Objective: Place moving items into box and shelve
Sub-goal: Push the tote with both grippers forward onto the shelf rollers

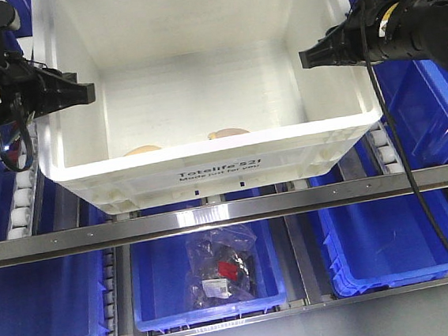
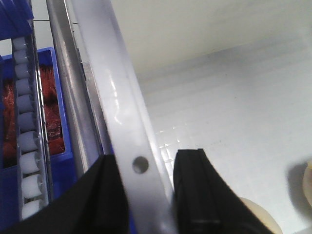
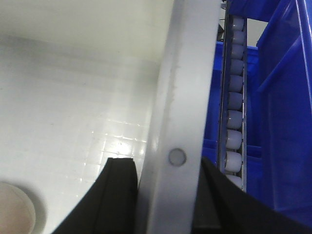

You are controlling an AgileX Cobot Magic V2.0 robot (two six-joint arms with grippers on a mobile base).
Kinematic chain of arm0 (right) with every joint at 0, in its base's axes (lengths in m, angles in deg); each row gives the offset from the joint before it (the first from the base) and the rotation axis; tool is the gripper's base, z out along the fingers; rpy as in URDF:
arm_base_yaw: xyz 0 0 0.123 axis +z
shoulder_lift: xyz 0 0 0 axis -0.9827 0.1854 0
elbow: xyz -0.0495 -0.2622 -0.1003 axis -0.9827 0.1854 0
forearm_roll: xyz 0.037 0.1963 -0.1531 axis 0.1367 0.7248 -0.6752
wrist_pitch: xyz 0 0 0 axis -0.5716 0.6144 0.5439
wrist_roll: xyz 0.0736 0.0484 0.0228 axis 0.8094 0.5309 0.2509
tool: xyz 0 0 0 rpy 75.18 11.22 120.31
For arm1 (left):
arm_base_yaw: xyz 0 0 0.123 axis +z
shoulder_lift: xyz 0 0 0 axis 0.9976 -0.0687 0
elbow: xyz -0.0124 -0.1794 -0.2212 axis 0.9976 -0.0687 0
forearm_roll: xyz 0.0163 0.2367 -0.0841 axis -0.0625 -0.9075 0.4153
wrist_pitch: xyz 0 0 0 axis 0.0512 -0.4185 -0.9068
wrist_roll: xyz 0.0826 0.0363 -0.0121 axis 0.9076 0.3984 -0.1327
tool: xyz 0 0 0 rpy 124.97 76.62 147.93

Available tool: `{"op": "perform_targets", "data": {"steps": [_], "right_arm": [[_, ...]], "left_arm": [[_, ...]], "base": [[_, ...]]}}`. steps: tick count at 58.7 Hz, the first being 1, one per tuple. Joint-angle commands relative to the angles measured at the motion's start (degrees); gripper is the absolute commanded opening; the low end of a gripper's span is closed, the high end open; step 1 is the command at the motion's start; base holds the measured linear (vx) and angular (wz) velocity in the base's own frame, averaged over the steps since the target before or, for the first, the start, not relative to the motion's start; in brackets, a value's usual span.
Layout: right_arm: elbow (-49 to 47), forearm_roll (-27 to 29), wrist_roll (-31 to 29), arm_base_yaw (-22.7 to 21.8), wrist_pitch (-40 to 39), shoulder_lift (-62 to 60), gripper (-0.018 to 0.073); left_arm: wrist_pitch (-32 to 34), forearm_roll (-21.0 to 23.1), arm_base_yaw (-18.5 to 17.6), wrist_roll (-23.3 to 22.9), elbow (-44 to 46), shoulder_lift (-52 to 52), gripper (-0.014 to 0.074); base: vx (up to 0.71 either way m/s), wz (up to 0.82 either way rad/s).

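The white box (image 1: 209,173), printed "Totelife 521", rests on the upper shelf level with its front edge over the metal rail. Two balls lie inside against its front wall: a pale cream one (image 1: 143,149) and a pinkish-tan one (image 1: 228,132). My left gripper (image 1: 82,90) is shut on the box's left rim (image 2: 139,165), one finger on each side. My right gripper (image 1: 308,56) is shut on the right rim (image 3: 175,156) in the same way. The cream ball (image 2: 253,214) shows by my left gripper (image 2: 146,163). The pinkish ball (image 3: 14,209) shows by my right gripper (image 3: 165,165).
A metal shelf rail (image 1: 228,211) runs across below the box. White roller tracks (image 1: 20,195) flank it on both sides. Blue bins stand on the lower level, the middle one (image 1: 150,302) holding a plastic bag of parts. More blue bins (image 1: 440,107) stand close on the right.
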Motion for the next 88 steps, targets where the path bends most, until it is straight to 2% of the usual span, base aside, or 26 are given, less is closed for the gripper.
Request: {"op": "perform_targets", "data": {"steps": [1,10,51,59,88], "right_arm": [[-2.69,-0.79,-1.24,0.77,-11.79,-3.06,-0.0002],[-2.69,1.59,-1.22,0.77,-11.43,-2.83,-0.0002],[-2.69,0.88,-2.27,0.77,-11.55,-0.61,-0.0001],[-2.69,1.03,-2.27,0.77,-11.55,-0.53,-0.0001],[-2.69,1.03,-2.1,0.77,-11.07,0.1,-0.0001]], "left_arm": [[13.05,-3.09,-1.06,2.53,2.68,2.38,0.0001],[13.05,-3.09,-1.06,2.53,2.68,1.29,0.0001],[14.0,-4.09,-1.06,2.58,2.68,0.73,0.0001],[14.0,-5.57,-1.06,2.58,2.68,0.73,0.0001],[13.56,-5.51,-1.06,2.54,2.68,0.73,0.0002]], "base": [[0.0,0.0],[0.0,0.0],[0.0,0.0],[0.0,0.0],[0.0,0.0]]}}
